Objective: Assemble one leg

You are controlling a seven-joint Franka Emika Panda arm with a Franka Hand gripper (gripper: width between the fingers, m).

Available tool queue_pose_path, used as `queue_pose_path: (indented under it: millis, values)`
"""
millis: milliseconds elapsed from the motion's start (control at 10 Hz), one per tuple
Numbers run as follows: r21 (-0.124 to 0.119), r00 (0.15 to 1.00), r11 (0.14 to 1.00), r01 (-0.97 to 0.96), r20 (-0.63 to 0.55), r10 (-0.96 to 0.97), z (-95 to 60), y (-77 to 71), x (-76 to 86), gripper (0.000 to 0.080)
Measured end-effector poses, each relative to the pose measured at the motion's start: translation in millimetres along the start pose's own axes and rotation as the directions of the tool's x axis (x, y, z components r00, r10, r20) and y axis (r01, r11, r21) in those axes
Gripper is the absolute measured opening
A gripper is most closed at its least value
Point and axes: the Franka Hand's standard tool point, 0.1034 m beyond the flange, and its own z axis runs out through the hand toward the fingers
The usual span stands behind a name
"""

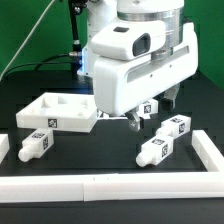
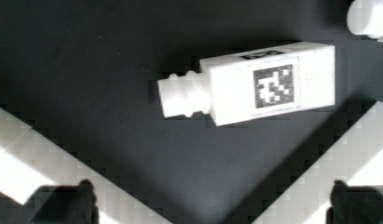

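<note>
A leg [image 2: 250,88] lies on its side on the black table, a stubby white peg with a narrower end and a black-and-white tag. In the exterior view this leg [image 1: 147,109] is just under my gripper [image 1: 150,113]. My gripper [image 2: 209,205] is open and empty, with its dark fingertips [image 2: 56,205] wide apart. It hovers above the leg and does not touch it. Two more legs [image 1: 175,127] [image 1: 158,150] lie toward the exterior view's right. Another leg [image 1: 35,145] lies at the left.
The large flat white square top [image 1: 58,112] lies left of the gripper. White border walls run along the front [image 1: 100,186] and the right [image 1: 206,150]. A white part [image 2: 369,15] shows at the wrist view's corner.
</note>
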Motion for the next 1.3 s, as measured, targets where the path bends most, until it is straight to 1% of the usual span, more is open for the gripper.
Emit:
queue_pose_path:
  millis: [600,700,800,900,1000,1100,1200,1300]
  values:
    - [-0.001,1.000,1.000,-0.001,0.001,0.001,0.5,0.7,-1.0,0.0650]
    - [-0.010,0.997,0.997,-0.077,-0.003,0.077,1.8,6.4,-8.5,0.0650]
    - [-0.012,0.976,0.976,-0.218,-0.005,0.218,6.9,5.3,-12.8,0.0650]
    - [0.002,0.964,0.964,-0.267,0.000,0.267,15.0,2.9,-15.1,0.0650]
    - [0.027,0.965,0.965,-0.262,-0.010,0.262,16.2,9.7,-19.1,0.0650]
    - [0.024,0.956,0.956,-0.292,-0.010,0.292,15.9,11.6,-20.4,0.0650]
    - [0.025,0.957,0.957,-0.289,-0.009,0.290,16.7,9.5,-19.0,0.0650]
    - [0.031,0.934,0.934,-0.357,-0.010,0.357,17.7,9.0,-19.3,0.0650]
